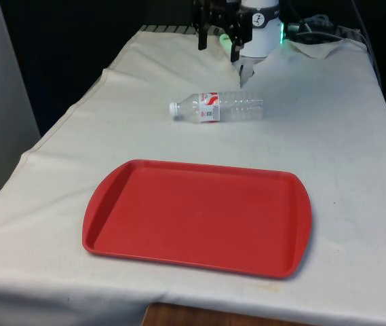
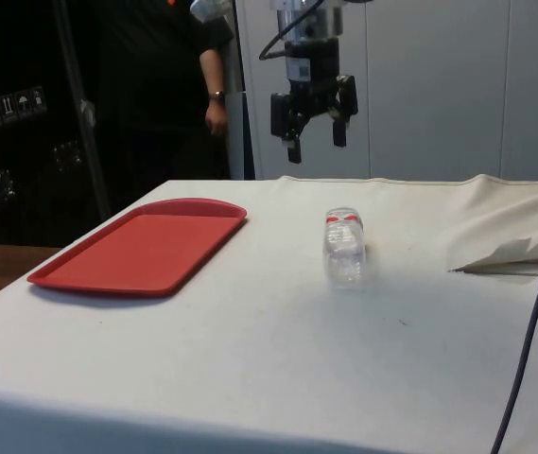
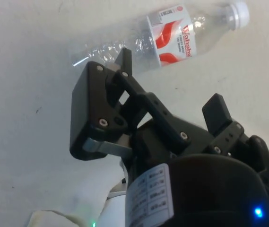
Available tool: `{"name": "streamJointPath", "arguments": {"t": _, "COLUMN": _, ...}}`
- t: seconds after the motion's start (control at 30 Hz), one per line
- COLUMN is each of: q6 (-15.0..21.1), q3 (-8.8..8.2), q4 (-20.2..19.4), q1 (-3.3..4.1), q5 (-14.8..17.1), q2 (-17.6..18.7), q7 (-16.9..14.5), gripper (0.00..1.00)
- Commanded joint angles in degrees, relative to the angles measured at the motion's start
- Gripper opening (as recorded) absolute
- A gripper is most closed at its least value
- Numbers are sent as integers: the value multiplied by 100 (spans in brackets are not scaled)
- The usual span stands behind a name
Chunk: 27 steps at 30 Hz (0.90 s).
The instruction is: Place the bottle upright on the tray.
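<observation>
A clear plastic bottle (image 1: 218, 107) with a red-and-white label and a white cap lies on its side on the white cloth, cap toward the front view's left. In the side view the bottle (image 2: 345, 248) points its base at the camera. The red tray (image 1: 198, 216) lies flat nearer the front edge, with nothing on it; the side view has the tray (image 2: 141, 246) at the left. My gripper (image 1: 218, 41) hangs open well above the cloth, behind the bottle, and is also up high in the side view (image 2: 314, 139). In the wrist view the bottle (image 3: 172, 38) lies beyond the fingertips (image 3: 124, 58).
A person in dark clothes (image 2: 179, 85) stands behind the table near the tray's end. A grey cable (image 2: 533, 322) runs down at the side view's right. The cloth is bunched in folds (image 1: 315, 47) near the robot's base.
</observation>
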Motion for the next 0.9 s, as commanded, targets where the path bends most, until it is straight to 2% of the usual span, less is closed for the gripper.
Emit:
{"name": "streamJointPath", "arguments": {"t": 0.0, "q6": 115, "q3": -6, "q4": -40, "q1": 0, "q5": 46, "q2": 0, "q7": 34, "gripper": 100}}
{"name": "streamJointPath", "arguments": {"t": 0.5, "q6": 344, "q3": -29, "q4": -286, "q1": -23, "q5": 23, "q2": -29, "q7": 361, "gripper": 100}}
{"name": "streamJointPath", "arguments": {"t": 0.53, "q6": 241, "q3": -23, "q4": -223, "q1": -11, "q5": 40, "q2": 0, "q7": 304, "gripper": 100}}
{"name": "streamJointPath", "arguments": {"t": 0.57, "q6": 378, "q3": -34, "q4": -315, "q1": -29, "q5": 17, "q2": -29, "q7": 401, "gripper": 100}}
{"name": "streamJointPath", "arguments": {"t": 0.8, "q6": 544, "q3": -63, "q4": -458, "q1": -29, "q5": 23, "q2": -23, "q7": 550, "gripper": 100}}
{"name": "streamJointPath", "arguments": {"t": 0.83, "q6": 453, "q3": -57, "q4": -413, "q1": -11, "q5": 40, "q2": 0, "q7": 498, "gripper": 100}}
{"name": "streamJointPath", "arguments": {"t": 0.87, "q6": 561, "q3": -63, "q4": -481, "q1": -29, "q5": 23, "q2": -23, "q7": 567, "gripper": 100}}
